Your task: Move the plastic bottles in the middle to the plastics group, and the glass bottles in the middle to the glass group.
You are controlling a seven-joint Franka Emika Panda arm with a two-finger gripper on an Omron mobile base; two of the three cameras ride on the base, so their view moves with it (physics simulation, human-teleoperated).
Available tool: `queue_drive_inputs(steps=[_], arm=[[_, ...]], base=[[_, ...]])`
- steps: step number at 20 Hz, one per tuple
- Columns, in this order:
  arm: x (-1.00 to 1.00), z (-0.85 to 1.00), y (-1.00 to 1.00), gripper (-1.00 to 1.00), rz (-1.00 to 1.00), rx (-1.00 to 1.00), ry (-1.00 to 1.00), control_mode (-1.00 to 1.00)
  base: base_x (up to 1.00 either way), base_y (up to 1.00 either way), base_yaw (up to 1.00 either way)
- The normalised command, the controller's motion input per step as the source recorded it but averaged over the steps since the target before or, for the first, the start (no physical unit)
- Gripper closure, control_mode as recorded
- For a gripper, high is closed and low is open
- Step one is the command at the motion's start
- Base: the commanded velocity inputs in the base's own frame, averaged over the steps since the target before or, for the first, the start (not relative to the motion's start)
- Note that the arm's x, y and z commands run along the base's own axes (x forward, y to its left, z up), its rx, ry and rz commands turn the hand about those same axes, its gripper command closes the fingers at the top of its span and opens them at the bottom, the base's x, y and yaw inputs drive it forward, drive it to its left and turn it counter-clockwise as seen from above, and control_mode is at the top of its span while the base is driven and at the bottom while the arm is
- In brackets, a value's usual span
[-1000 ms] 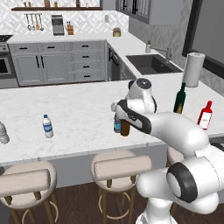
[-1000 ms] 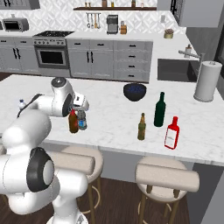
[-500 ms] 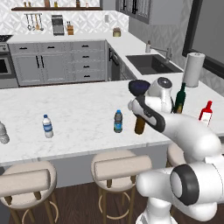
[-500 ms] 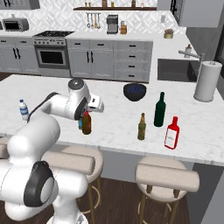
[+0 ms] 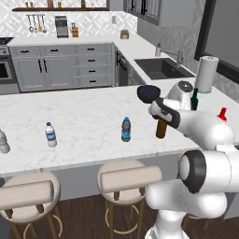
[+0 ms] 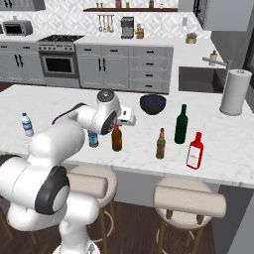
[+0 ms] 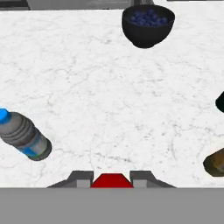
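**Brown bottle carried across the marble desk**

From left to right on my desk [image 6: 59,101] I see two clear water bottles: a greyish one [image 5: 3,142] at the far left edge, then a white-capped one [image 5: 50,135]. Next stands the small bluish plastic bottle [image 5: 126,129], alone near the front edge. Just right of it, my gripper [image 6: 117,126] has its jaws closed narrowly on the red top of the dark brown bottle [image 6: 117,139]. Behind is a dark bowl [image 7: 147,24] filled with blue berries. Further right stand the olive-amber bottle [image 6: 160,144], the tall green bottle [image 6: 181,125] and the red bottle [image 6: 195,152]. Since a second ago, the brown bottle has travelled rightward, away from the bluish bottle it stood beside.
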Motion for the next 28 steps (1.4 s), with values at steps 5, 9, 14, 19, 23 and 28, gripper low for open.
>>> queue_drive_inputs(steps=[5, 9, 14, 19, 23, 28], arm=[[0.42, -0.07, -0.39, 1.00, -0.09, -0.16, 0.01, -1.00], [0.29, -0.19, -0.49, 1.00, -0.11, -0.13, 0.00, -1.00], [0.23, -0.30, -0.33, 1.00, -0.04, -0.02, 0.00, -1.00], [0.31, -0.19, -0.34, 1.00, -0.01, 0.00, 0.00, -1.00], [0.23, -0.08, -0.47, 1.00, -0.01, 0.00, 0.00, -1.00], [0.24, -0.08, -0.36, 1.00, -0.01, 0.00, 0.00, -1.00]], base=[[0.00, 0.00, 0.00], [0.00, 0.00, 0.00], [0.00, 0.00, 0.00], [0.00, 0.00, 0.00], [0.00, 0.00, 0.00], [0.00, 0.00, 0.00]])
